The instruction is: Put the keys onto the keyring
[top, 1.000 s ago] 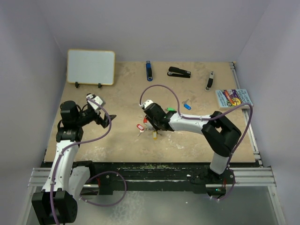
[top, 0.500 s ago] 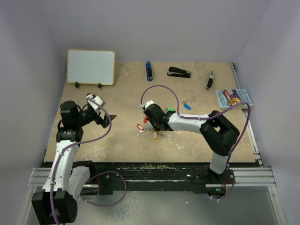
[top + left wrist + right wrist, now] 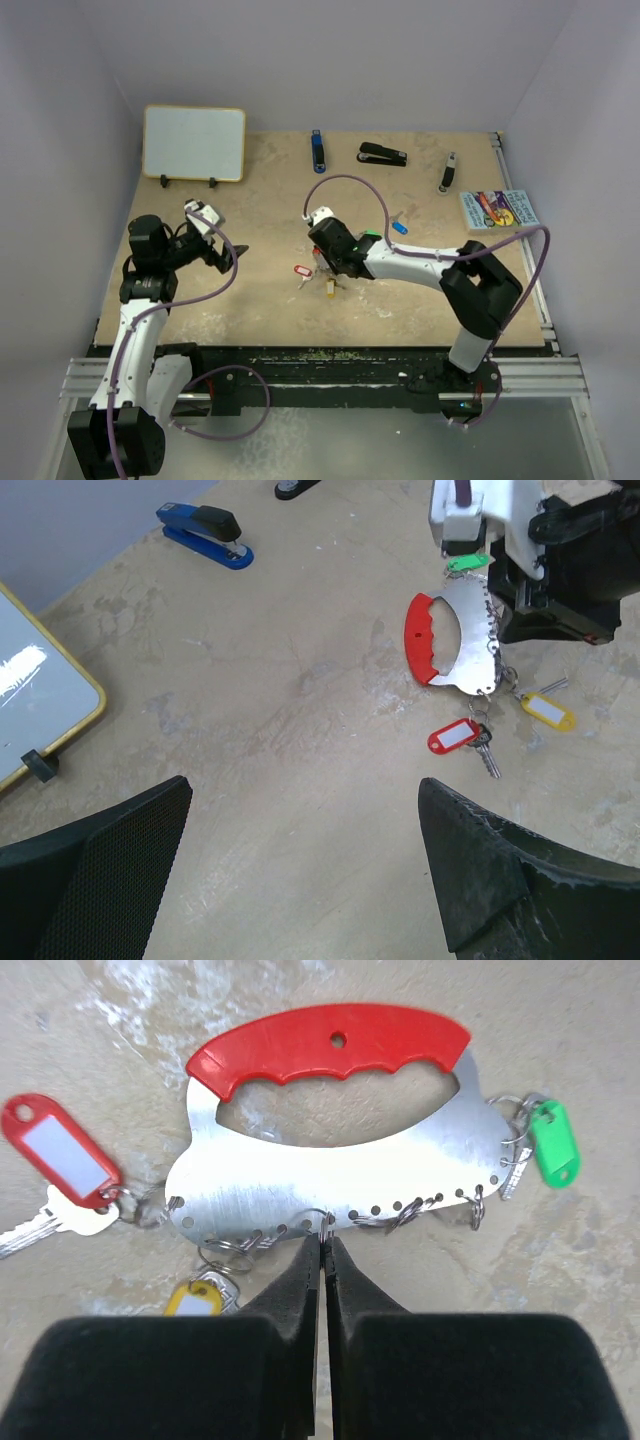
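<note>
Tabletop [image 3: 260,200] from above: right gripper [image 3: 322,265] low at centre, left gripper [image 3: 228,258] well apart at left. Left wrist: left gripper [image 3: 305,790] gaping, keyring [image 3: 420,645] beyond. Right wrist: right gripper [image 3: 322,1245] pinched shut on keyring's [image 3: 330,1180] metal edge, red-tagged key [image 3: 60,1155] linked left.

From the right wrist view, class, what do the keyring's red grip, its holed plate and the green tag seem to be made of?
The red grip is probably moulded plastic: matte, even colour, scalloped edge. The holed plate looks like brushed metal: silvery, fine streaks, glare. The green tag is likely glossy plastic, showing a highlight.
</note>
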`<state>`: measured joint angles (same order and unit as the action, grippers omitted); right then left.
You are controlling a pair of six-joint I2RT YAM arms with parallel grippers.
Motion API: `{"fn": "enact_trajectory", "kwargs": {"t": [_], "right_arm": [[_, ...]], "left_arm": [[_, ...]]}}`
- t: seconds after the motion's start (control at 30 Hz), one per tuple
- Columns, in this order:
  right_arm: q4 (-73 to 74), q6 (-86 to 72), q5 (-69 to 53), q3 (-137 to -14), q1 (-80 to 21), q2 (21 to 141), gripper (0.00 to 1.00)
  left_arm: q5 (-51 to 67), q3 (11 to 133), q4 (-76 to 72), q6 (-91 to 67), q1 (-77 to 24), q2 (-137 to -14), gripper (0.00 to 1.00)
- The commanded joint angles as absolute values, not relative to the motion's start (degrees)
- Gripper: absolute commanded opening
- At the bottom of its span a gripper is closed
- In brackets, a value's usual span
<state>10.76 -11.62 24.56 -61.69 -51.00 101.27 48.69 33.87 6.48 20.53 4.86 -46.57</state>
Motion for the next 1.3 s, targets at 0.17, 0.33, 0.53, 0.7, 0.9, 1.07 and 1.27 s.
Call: {"fn": "enact_trajectory", "kwargs": {"t": [0.17,0.33,0.53,0.7,0.9,1.07,1.27], "right_arm": [[10.63,-10.61,15.48,-61.08,-51.24,90.28,0.0],[9.14,-9.79,6.62,-59.82,-51.2,84.19,0.0],[9.6,-9.57,3.15,-61.09,-51.22,79.68,0.0],[8.24,-11.47,-1.8,-62.48,-51.24,77.82,0.0],[6.35,-14.33,-5.06,-62.98,-51.39,75.83,0.0],[7.29,-16.21,-5.79,-65.68,-53.84,75.94,0.0],[7.1,-17.89,-6.23,-67.27,-56.58,74.43,0.0]], "left_arm": [[55.22,36.35,4.32,21.19,5.09,-47.27,0.98],[65.16,37.5,2.58,18.89,4.75,-48.27,0.98],[69.98,36.74,-3.68,8.58,2.17,-48.33,0.98],[68.8,37.06,-4.76,0.48,-0.98,-48.04,0.98],[67.77,38.72,-2.23,-0.41,-3.81,-48.25,0.98],[64.52,44.72,6.91,9.83,-6.44,-51.28,0.98],[63.22,56.0,20.0,21.17,-9.96,-59.34,0.98]]}}
